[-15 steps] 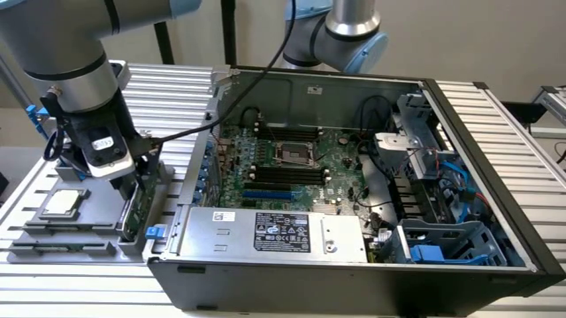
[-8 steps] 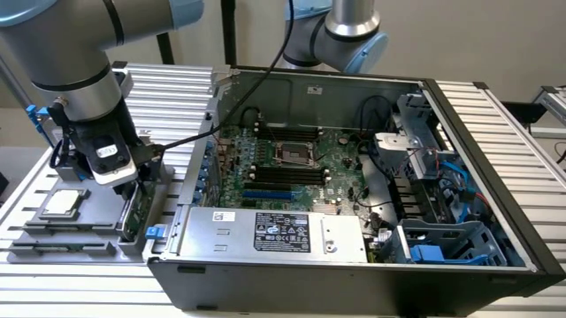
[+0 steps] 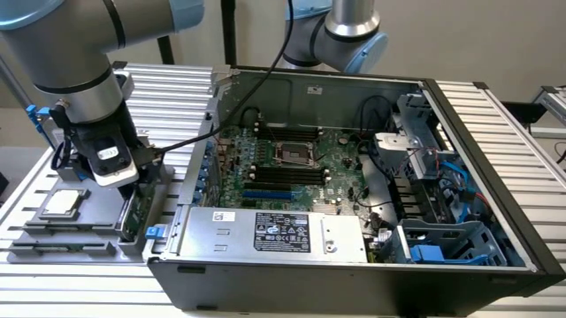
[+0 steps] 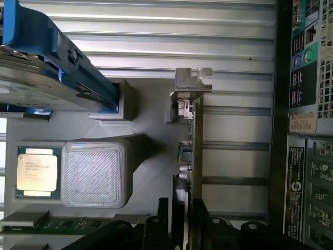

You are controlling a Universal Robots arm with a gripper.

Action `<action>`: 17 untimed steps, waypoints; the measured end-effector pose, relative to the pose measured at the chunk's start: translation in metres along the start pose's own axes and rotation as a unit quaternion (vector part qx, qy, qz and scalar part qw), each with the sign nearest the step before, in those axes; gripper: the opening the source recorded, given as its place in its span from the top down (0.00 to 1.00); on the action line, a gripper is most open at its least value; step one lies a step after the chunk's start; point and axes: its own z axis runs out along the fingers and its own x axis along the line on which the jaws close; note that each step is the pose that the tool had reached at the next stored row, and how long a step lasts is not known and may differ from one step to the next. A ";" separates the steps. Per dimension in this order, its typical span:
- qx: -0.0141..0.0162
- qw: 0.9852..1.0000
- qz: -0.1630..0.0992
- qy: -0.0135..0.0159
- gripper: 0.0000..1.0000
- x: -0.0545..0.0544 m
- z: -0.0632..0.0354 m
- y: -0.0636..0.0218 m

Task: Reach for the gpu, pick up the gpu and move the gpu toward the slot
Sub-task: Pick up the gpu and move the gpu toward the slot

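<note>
One gpu (image 4: 195, 156), thin green card edge-on, silver bracket (image 4: 190, 83) at one end; one gripper (image 4: 183, 211) over it, grip I can't tell.

The gpu (image 3: 132, 211) stands edgewise in a tray (image 3: 40, 252) beside the computer case (image 3: 354, 288).

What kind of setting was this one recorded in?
Probably a robotics lab bench set up for PC assembly: an open computer case with its motherboard exposed, a grey fixture holding loose parts, all on a ribbed aluminium table.
</note>
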 end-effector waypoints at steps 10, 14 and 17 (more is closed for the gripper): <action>0.002 1.000 0.000 0.000 0.70 -0.003 0.0010 -0.0002; 0.002 1.000 0.000 0.000 0.74 -0.003 0.0010 -0.0001; 0.002 1.000 0.000 0.000 0.74 -0.003 0.0010 -0.0001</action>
